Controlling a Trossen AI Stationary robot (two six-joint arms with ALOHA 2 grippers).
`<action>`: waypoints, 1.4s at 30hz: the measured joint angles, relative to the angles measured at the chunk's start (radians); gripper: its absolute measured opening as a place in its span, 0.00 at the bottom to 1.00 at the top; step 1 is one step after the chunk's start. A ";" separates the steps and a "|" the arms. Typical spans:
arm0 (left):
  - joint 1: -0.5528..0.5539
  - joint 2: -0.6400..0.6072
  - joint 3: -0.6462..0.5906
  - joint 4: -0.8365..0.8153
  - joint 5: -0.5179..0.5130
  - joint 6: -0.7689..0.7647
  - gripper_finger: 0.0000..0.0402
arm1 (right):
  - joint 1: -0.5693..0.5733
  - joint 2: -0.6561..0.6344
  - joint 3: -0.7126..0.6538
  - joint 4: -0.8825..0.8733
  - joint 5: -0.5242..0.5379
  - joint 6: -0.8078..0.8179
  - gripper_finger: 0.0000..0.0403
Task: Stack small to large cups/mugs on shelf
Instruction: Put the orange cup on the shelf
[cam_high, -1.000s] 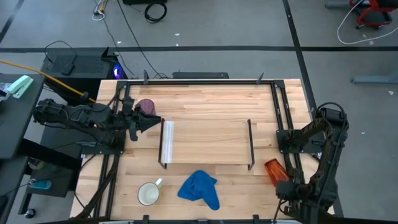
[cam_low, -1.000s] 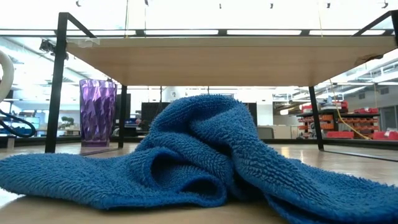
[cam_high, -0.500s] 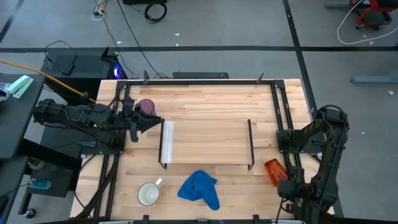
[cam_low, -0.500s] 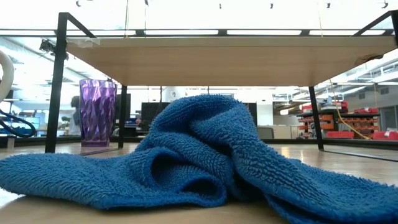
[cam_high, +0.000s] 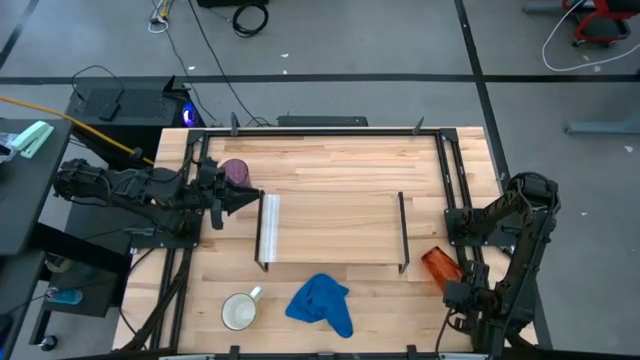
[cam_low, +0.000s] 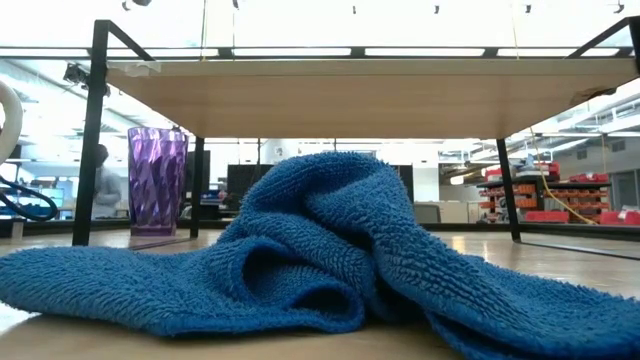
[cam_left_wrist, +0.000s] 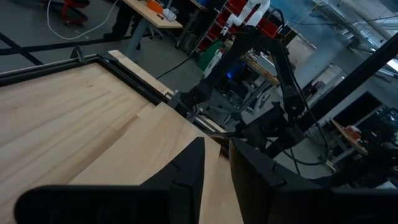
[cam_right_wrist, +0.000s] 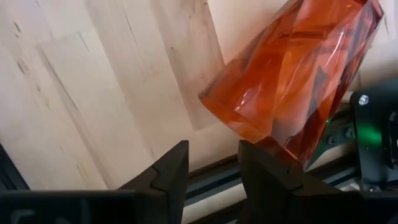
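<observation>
Three empty cups: purple cup (cam_high: 236, 171), white mug (cam_high: 238, 312), orange cup (cam_high: 439, 265) beside unclamped right tool (cam_right_wrist: 211, 163).

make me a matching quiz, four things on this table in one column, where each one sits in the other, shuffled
Things:
1. purple cup
2. white mug
3. orange cup
4. blue cloth

Places:
A. near edge of the table, in front of the shelf
B. lying on its side by the table's right rail
C. near left corner of the table
D. upright at the far left, beside the left gripper

Pairs: 1-D, 2-C, 3-B, 4-A
</observation>
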 joint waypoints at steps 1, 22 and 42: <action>0.000 0.000 0.000 0.000 0.000 0.000 0.21 | -0.003 0.000 0.000 0.001 0.006 0.000 0.36; 0.000 0.000 0.000 0.001 0.000 -0.003 0.20 | -0.195 0.000 -0.025 -0.055 0.058 0.140 0.36; 0.000 0.000 0.000 0.002 0.000 -0.001 0.21 | -0.286 -0.020 0.024 -0.119 0.109 0.086 0.36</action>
